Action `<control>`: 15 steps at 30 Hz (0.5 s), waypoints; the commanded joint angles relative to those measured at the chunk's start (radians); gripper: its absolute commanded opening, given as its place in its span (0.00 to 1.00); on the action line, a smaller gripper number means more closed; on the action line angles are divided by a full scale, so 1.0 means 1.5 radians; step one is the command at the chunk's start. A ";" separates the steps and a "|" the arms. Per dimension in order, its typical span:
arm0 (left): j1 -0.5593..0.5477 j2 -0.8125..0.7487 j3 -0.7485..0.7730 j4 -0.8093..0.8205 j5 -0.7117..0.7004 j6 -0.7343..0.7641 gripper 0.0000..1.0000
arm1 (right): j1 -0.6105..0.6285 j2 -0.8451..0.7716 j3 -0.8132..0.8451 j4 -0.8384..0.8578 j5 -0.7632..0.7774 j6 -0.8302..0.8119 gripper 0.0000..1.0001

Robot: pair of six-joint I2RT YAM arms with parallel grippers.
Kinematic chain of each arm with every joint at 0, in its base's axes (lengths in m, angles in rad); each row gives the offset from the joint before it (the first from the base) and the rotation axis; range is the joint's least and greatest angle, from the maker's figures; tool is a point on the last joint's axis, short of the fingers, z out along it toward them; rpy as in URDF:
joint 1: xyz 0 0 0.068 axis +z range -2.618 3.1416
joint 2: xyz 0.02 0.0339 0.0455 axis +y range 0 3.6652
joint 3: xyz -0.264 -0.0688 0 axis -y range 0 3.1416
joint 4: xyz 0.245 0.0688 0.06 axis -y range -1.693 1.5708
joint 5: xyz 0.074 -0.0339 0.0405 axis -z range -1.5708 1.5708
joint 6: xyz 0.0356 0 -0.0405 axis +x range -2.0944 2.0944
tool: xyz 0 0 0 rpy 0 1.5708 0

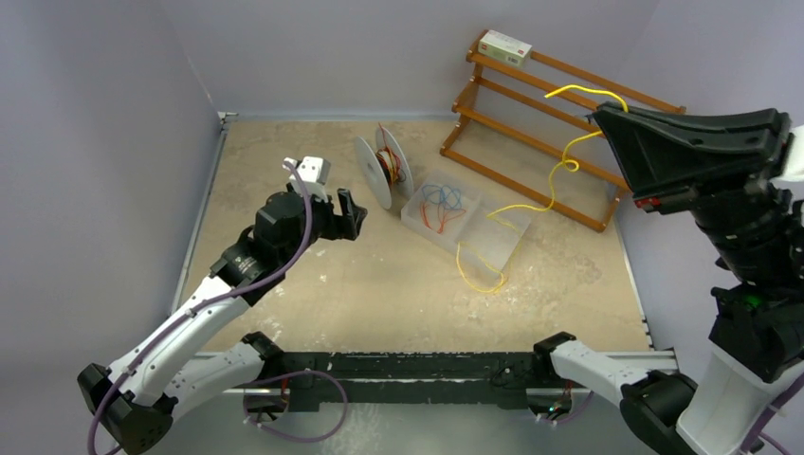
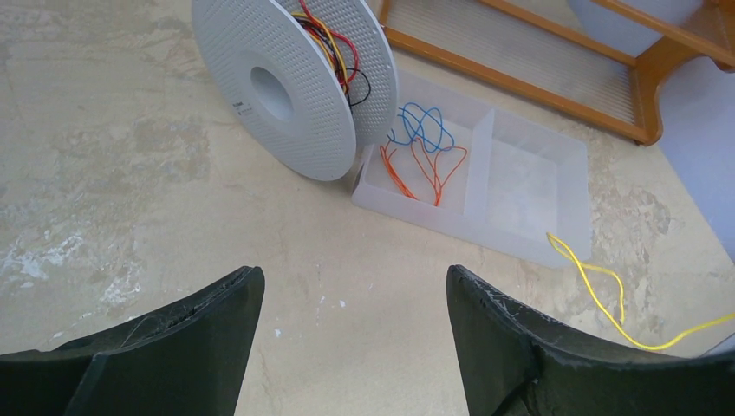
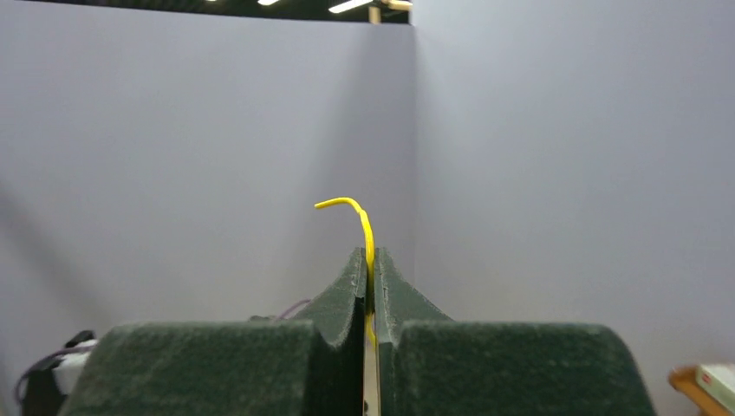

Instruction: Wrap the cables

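A: Two pincers: how do they stand?
B: Well, the right gripper (image 3: 371, 256) clamps the yellow cable (image 3: 367, 227), which trails past the tray's (image 2: 529, 186) five o'clock side; the left gripper (image 2: 354, 274) gapes, spool (image 2: 277, 95) at its eleven o'clock

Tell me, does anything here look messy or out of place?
Yes: the yellow cable is not wound up. Pinched in the raised right gripper, it hangs down past the wooden rack and sprawls in loose loops over the clear tray onto the table, away from the spool standing beside that tray.
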 commanded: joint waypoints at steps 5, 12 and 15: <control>0.000 -0.029 -0.005 0.045 0.017 0.007 0.77 | -0.003 0.026 0.035 0.109 -0.178 0.142 0.00; 0.000 -0.039 -0.008 0.051 0.021 0.006 0.77 | -0.002 -0.020 -0.087 0.182 -0.220 0.194 0.00; 0.000 -0.044 -0.009 0.058 0.042 -0.005 0.77 | -0.002 -0.063 -0.205 0.212 -0.223 0.203 0.00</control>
